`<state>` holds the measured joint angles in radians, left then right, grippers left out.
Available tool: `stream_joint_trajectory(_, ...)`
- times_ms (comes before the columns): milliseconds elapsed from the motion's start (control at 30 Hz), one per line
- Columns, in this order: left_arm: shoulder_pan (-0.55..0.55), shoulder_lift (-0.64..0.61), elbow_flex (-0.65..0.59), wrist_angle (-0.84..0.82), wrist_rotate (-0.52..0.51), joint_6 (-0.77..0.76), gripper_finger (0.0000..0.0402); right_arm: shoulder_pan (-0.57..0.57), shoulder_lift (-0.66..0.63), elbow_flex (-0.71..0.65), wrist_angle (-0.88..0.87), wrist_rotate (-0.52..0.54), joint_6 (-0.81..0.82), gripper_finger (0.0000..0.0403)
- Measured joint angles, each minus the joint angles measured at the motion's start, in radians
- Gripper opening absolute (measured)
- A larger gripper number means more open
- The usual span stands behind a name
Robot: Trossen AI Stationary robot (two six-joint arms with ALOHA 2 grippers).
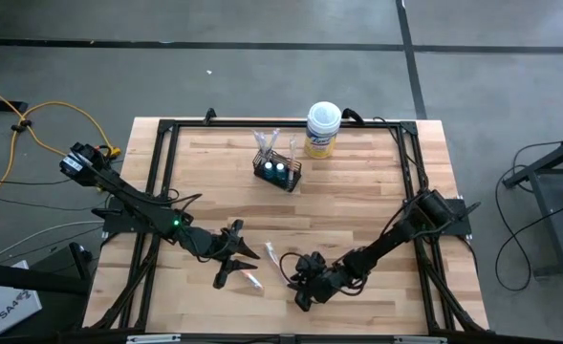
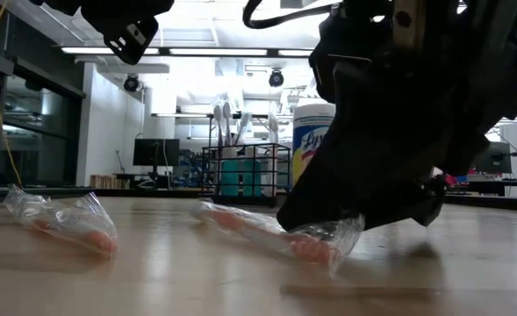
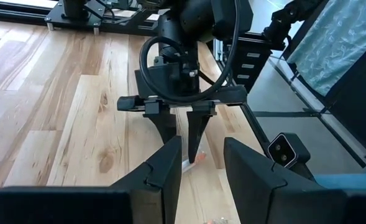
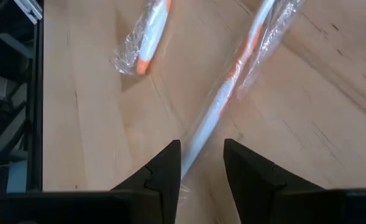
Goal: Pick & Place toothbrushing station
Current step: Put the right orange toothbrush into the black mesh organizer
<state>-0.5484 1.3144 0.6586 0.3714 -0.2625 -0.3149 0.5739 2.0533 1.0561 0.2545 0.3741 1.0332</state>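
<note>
Low view: canister [image 2: 314, 140] label partly legible, "Ly"; rest hidden behind the right arm.

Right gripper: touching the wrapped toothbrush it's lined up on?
Cannot tell. In the right wrist view the right gripper straddles the wrapped toothbrush, fingers open; no view plainly shows contact or gap.

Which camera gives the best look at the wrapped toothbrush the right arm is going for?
The right wrist view: the wrapped toothbrush fills the picture, running between the right end effector and its open fingers. The low view shows it side-on, partly behind the arm. The high view shows a small pale sliver; the left wrist view only a tip.
</note>
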Motion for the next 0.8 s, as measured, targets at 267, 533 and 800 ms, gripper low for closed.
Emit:
stream_joint_trajectory(267, 0.0, 0.0, 0.0, 0.0, 0.0, 0.0, 0.0116, -0.001, 0.0, 0.0, -0.003, -0.01, -0.006, 0.0049)
stream_joint_trajectory(533, 0.0, 0.0, 0.0, 0.0, 0.0, 0.0, 0.0116, -0.001, 0.0, 0.0, 0.0, -0.01, -0.007, 0.0003)
stream_joint_trajectory(800, 0.0, 0.0, 0.0, 0.0, 0.0, 0.0, 0.0116, 0.021, -0.003, -0.002, 0.042, 0.121, -0.087, 0.0002)
